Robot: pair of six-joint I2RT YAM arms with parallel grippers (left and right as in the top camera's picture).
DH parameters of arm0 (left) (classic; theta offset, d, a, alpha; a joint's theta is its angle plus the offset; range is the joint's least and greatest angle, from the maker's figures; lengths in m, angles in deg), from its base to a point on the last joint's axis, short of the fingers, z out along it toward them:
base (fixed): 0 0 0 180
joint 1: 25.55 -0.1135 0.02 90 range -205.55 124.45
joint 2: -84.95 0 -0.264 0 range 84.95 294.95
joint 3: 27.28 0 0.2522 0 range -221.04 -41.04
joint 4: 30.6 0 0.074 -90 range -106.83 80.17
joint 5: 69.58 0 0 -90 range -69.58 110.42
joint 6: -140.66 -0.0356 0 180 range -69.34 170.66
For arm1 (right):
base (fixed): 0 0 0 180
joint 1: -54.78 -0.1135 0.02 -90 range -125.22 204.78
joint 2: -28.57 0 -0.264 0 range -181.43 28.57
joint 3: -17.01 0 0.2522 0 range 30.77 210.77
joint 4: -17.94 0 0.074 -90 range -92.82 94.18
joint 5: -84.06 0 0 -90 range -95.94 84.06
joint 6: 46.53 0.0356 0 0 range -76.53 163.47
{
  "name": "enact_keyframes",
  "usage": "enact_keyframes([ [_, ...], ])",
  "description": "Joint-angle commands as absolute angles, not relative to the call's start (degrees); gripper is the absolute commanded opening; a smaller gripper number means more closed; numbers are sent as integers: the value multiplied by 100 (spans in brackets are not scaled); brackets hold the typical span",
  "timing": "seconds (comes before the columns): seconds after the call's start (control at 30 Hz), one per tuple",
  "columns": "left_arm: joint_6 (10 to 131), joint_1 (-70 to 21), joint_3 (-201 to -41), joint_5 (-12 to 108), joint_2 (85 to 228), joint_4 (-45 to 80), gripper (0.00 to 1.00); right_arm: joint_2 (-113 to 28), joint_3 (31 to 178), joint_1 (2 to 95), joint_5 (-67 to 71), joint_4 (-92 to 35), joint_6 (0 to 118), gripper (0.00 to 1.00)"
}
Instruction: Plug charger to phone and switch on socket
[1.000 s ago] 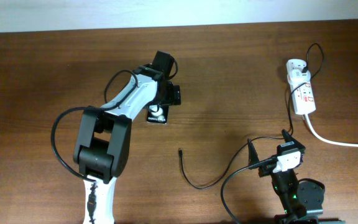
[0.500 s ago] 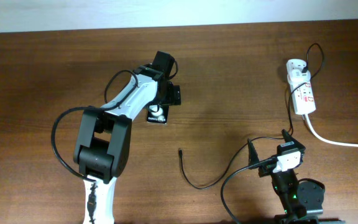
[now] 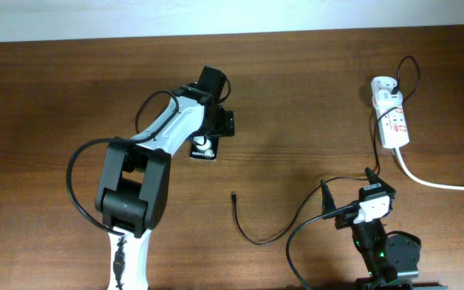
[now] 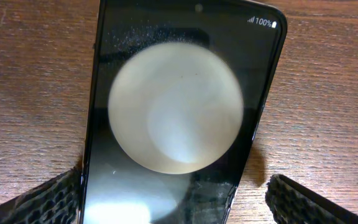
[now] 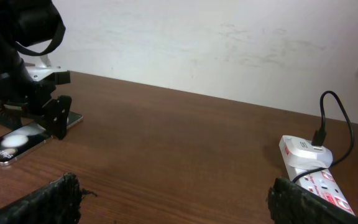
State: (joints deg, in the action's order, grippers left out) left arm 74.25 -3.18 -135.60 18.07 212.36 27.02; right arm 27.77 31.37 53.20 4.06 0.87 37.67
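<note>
Looking down from overhead, you see the left arm (image 3: 135,173) reaching to the upper middle of the frame. Its jaws stand wide apart over the phone (image 3: 204,151) and grip nothing. The phone lies flat on the worktop (image 3: 312,97), screen up. In the left wrist view a large pale round image shows on the glass. One finger (image 4: 45,199) sits just beside the phone's left edge, and the other shows at lower right with bare wood between it and the phone.

Your right jaws, at the lower right of the overhead frame, are also fully spread and empty, well apart from the phone.

The charger cable (image 3: 252,240) loops across the lower middle of the worktop. Its connector tip (image 3: 234,196) lies loose on the wood, below and to the right of the phone, touching neither set of jaws.

The socket strip (image 3: 391,117) rests at the upper right with the white adapter (image 3: 385,83) plugged into its far end. A thick white cord (image 3: 433,184) runs off to the right edge.
</note>
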Motion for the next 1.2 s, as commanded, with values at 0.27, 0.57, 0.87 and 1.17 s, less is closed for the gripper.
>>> enact_keyframes([
  [0.27, 7351, -276, -13285, 2143, 21813, 2798, 99, 2821, 3109, 5320, 395, 52, 3791, 99],
  [0.57, 7180, -283, -13285, 1413, 21813, 2881, 99, 2821, 3109, 5320, 393, 52, 3791, 99],
  [0.87, 7183, -202, -13285, 1632, 21813, 2884, 77, 2821, 3109, 5320, 393, 52, 3791, 99],
  [1.17, 7180, -200, -13285, 1632, 21813, 2715, 92, 2821, 3109, 5320, 395, 52, 3791, 99],
])
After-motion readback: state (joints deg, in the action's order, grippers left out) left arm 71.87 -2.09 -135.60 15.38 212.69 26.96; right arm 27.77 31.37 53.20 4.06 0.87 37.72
